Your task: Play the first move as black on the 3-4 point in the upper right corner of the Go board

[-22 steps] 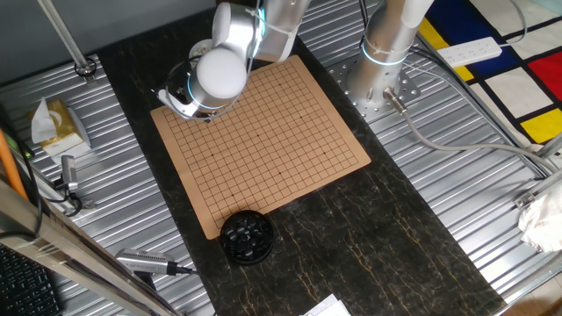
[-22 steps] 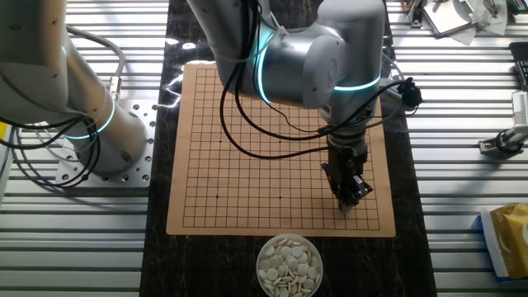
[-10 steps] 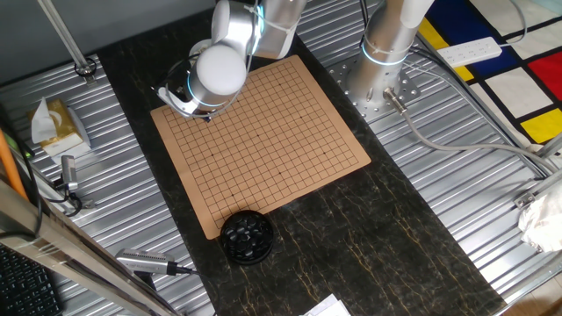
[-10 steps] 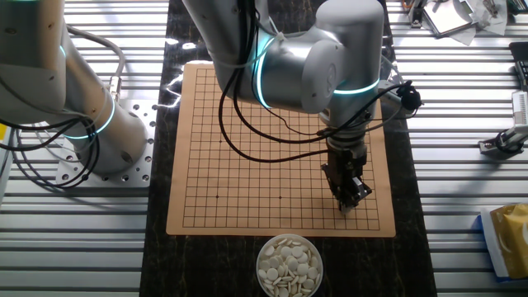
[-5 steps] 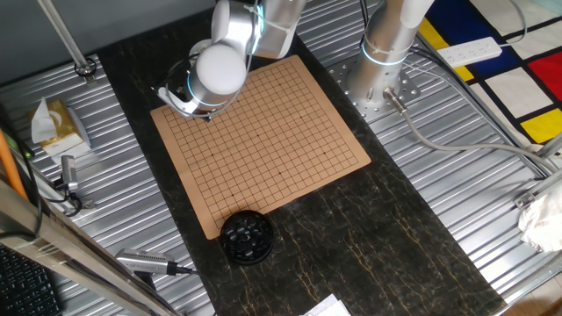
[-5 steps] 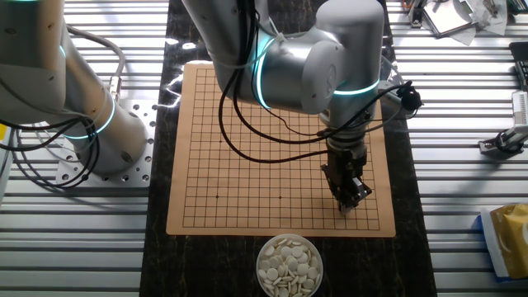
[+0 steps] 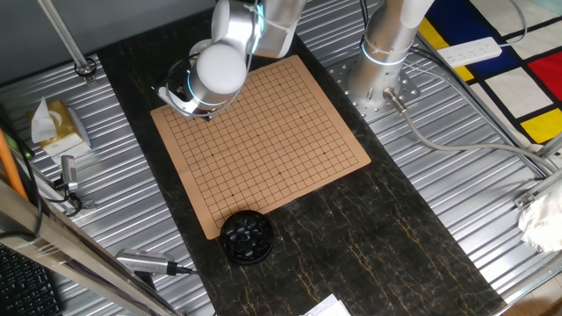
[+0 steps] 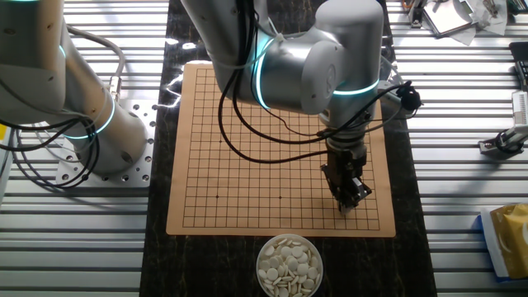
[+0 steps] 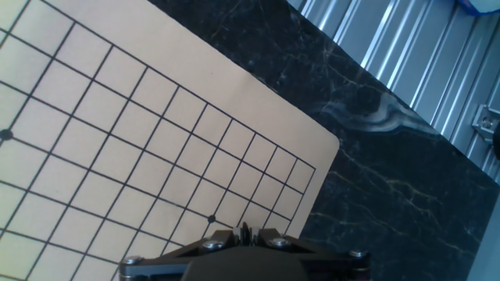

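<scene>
Claw [image 9: 244, 232] nearly shut, pinching the black stone [image 9: 244, 231]; the star-point dot [image 9: 211, 219] lies just up-left on the Go board [image 9: 117, 156].

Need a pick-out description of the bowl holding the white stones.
Start at the tan Go board on the dark marbled strip. Just off its edge nearest the other fixed camera sits a small round bowl. It alone is heaped with whitish stones; the black bowl sits by the opposite edge.
</scene>
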Controlling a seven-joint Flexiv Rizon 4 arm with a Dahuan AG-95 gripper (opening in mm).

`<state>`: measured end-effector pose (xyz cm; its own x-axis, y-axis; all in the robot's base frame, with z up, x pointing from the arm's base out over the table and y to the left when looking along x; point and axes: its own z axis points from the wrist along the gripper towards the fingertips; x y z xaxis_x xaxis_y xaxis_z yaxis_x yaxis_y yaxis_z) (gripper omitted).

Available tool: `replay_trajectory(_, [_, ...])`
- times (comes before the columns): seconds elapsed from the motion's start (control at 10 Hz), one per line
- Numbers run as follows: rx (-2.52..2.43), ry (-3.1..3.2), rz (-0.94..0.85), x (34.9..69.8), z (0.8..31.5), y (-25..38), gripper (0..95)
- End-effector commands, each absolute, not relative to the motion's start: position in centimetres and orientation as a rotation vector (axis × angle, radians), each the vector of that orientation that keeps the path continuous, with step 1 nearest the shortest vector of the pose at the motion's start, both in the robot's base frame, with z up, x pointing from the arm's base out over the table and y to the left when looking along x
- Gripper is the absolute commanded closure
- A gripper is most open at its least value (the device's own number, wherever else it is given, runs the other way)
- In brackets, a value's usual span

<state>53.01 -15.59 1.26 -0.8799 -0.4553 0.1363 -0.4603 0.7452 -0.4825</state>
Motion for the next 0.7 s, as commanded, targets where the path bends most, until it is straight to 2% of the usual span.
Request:
replay_trajectory(0.1, [0.77,-2.926,0.813,53.0,1.25,-15.58,95.0])
replay_trajectory(0.7, [0.786,-2.927,0.804,52.99,1.26,-15.6,95.0])
